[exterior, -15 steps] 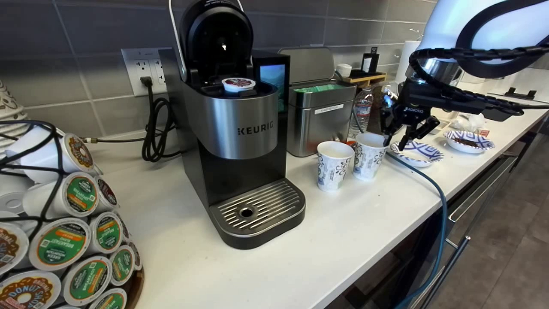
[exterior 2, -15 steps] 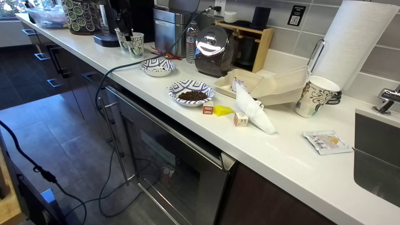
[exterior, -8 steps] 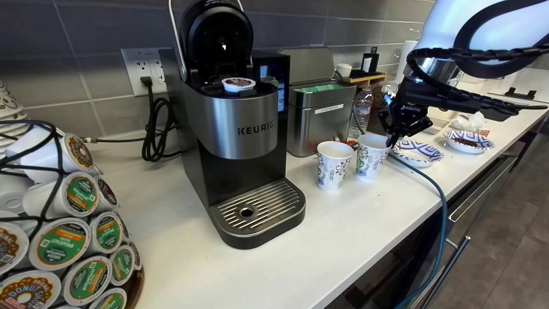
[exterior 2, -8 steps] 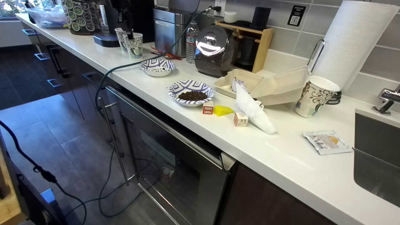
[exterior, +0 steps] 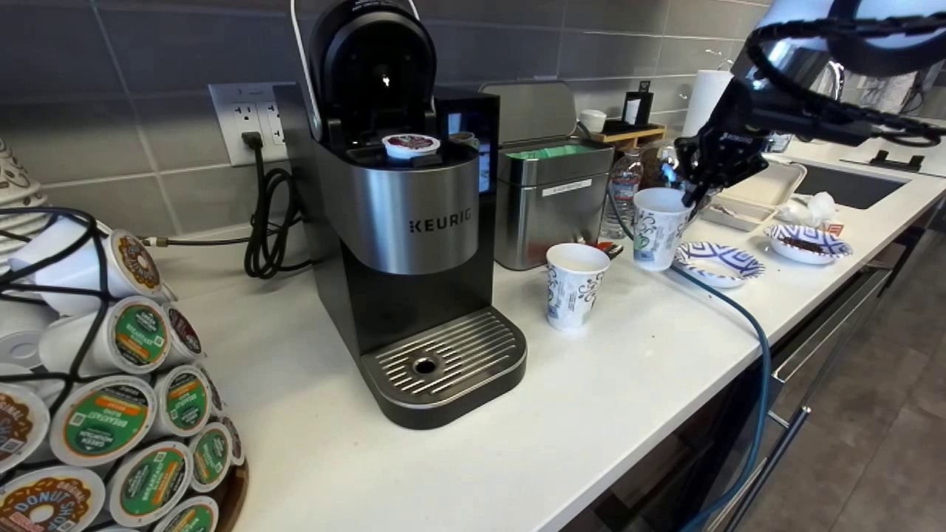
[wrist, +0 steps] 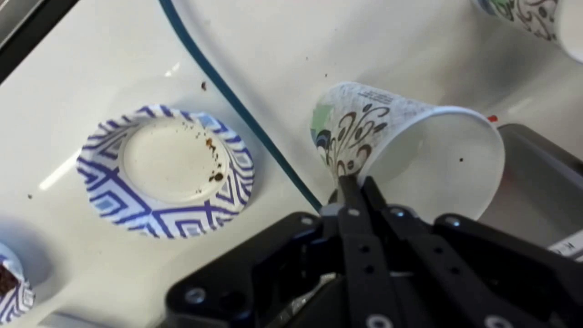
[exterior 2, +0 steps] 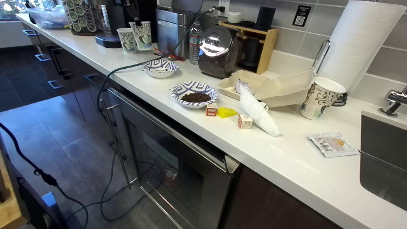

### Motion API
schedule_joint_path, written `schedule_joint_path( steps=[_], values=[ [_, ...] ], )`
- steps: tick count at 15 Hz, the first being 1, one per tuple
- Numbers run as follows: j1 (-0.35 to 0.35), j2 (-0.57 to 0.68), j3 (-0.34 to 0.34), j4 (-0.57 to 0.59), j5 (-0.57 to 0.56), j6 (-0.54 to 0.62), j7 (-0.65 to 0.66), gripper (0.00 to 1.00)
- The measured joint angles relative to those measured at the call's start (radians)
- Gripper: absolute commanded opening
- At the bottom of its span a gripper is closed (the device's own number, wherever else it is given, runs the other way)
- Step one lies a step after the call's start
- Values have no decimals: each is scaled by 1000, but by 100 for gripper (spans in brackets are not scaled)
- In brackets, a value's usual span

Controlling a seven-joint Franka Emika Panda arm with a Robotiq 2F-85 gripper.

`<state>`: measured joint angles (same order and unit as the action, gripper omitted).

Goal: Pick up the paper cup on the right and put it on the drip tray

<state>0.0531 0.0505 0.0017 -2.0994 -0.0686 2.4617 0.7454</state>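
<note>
From the drip tray (exterior: 473, 336), in an exterior view, the left-hand cup (exterior: 573, 292) stands at two o'clock. Farther that way, the right-hand cup (exterior: 654, 233) is pinched at its rim by the gripper (exterior: 689, 199), fingers almost touching; a bowl (exterior: 739, 262) sits at that cup's four.

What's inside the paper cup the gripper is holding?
In the wrist view, the paper cup shows a pale interior and one small dark speck. The gripper, pinching its wall, covers the lower-left part of the opening; what lies behind it can't be seen.
</note>
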Motion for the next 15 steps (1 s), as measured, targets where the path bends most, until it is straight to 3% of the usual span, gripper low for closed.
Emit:
schedule_joint_path(
  steps=[4,8,15],
  values=[
    [-15,-176,0,-69,165,35,-271,1],
    [34,-312,19,-90,335,3,-492,1],
    [156,-381,79,-47,427,-191,-668,4]
  ],
)
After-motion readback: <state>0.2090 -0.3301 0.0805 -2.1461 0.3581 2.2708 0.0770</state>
